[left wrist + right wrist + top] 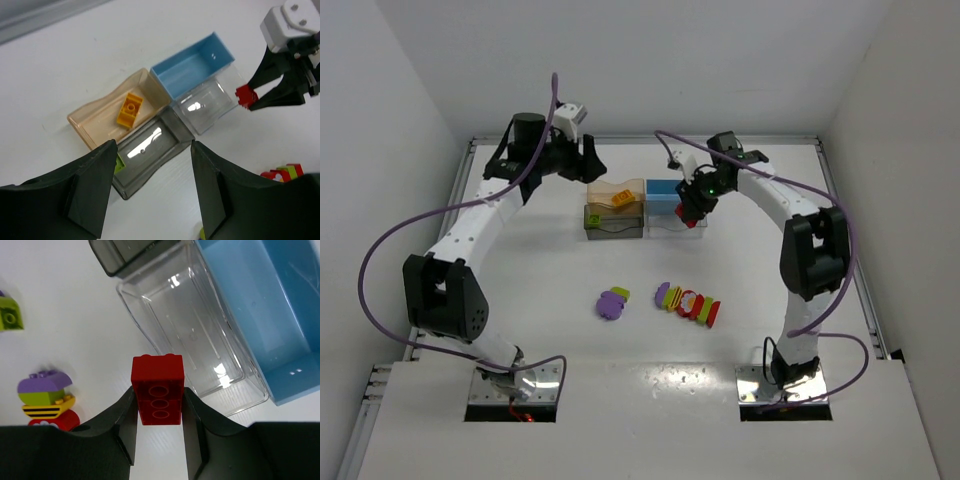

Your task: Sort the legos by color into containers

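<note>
My right gripper [157, 395] is shut on a red lego brick [157, 389], held just off one end of the clear bin [190, 335]; the blue bin [260, 315] lies beside that one. From above, the right gripper [692, 212] hovers at the clear bin [672, 224]. My left gripper [152, 145] is open and holds nothing, high up by the tan bin's back left corner. An orange brick [129, 109] lies in the tan bin [100, 127]. A green piece [119, 162] in the grey bin peeks out beside my left finger.
Loose legos lie on the table toward the front: a purple piece [610, 304] with a yellow-green one [620, 293], and a row of mixed colours [688, 303]. The four bins form a tight block at mid-table. White walls enclose the table.
</note>
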You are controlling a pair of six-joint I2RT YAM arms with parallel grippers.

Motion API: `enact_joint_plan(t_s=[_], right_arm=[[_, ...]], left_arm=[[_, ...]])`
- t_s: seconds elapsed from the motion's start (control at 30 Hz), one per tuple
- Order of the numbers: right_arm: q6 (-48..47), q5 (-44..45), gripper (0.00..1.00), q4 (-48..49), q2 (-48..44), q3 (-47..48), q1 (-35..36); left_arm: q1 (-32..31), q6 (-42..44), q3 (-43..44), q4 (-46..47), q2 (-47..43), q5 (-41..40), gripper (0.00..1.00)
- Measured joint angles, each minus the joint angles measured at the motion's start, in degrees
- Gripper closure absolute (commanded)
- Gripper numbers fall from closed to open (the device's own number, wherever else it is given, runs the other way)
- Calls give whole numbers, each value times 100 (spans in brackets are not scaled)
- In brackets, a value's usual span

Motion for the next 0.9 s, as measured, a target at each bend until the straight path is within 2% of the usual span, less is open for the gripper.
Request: enact_joint_plan(t_s=[0.6, 0.67, 0.7, 0.77, 0.8, 0.9], right_arm=[[-549, 944, 93, 221, 116, -111, 133], [-608, 1058, 83, 262, 116, -133, 199], [-638, 1108, 72, 278, 116, -136, 234], [-688, 1207, 66, 323, 116, -136, 286], [-708, 1239, 56, 339, 116, -136, 315], [-763, 1346, 44, 439, 116, -162, 358]], left_arm=[[31, 229, -444, -315, -55, 70, 33], [31, 273, -479, -308, -55, 70, 33], [31, 291, -501, -310, -61, 70, 33], [31, 308, -538, -313, -74, 66, 30], [33, 315, -555, -317, -85, 66, 30], [33, 341, -680, -308, -168, 66, 29]])
